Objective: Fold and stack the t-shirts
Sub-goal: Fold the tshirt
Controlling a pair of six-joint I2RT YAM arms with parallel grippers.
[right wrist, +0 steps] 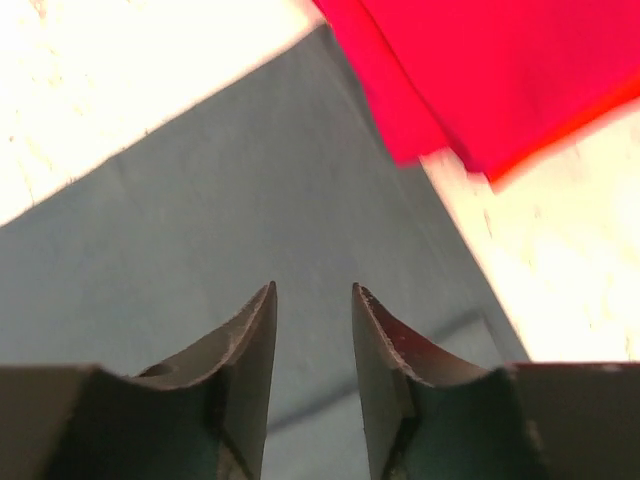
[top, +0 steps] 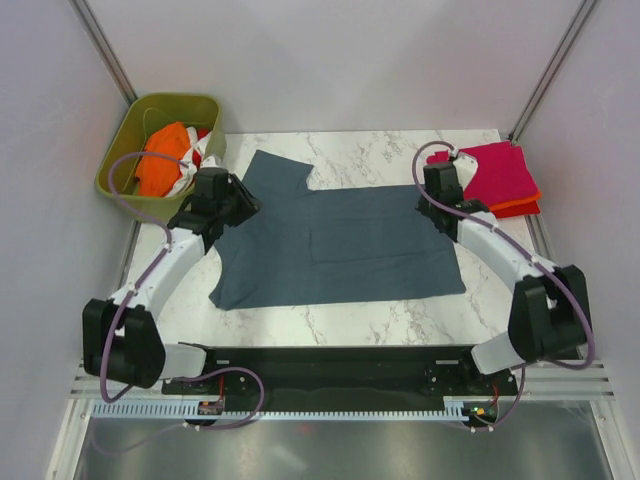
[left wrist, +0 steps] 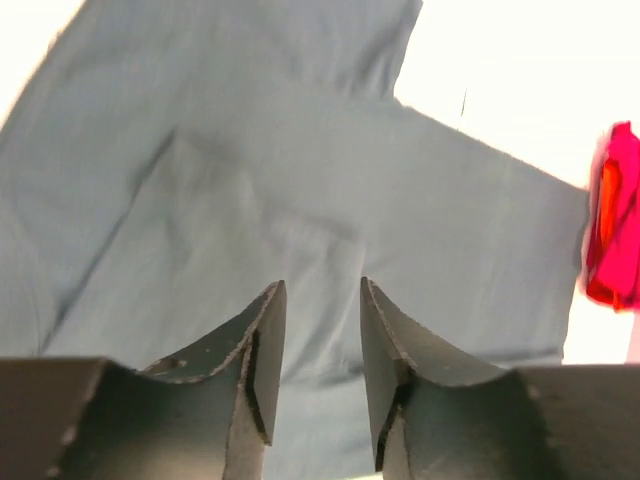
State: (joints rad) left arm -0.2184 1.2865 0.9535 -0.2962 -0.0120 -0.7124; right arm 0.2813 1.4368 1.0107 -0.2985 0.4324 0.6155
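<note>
While left pincer (left wrist: 320, 290) and right pincer (right wrist: 312, 290) hang part-open, empty, the blue-grey t-shirt (top: 340, 245) beneath seems limp, light: pinch its edges.

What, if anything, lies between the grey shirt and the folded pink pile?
The right gripper separates the grey shirt from the pink pile. It hangs open above the shirt's edge there.

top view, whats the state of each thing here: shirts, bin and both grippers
grey shirt: spread flat on the table, held by neither gripper
pink shirt: folded, on top at far right
orange-red shirt: folded, under the pink one
bin: upright, holding shirts
orange shirt: crumpled in the bin
left gripper: open, empty, over the grey shirt
right gripper: open, empty, over the grey shirt
</note>
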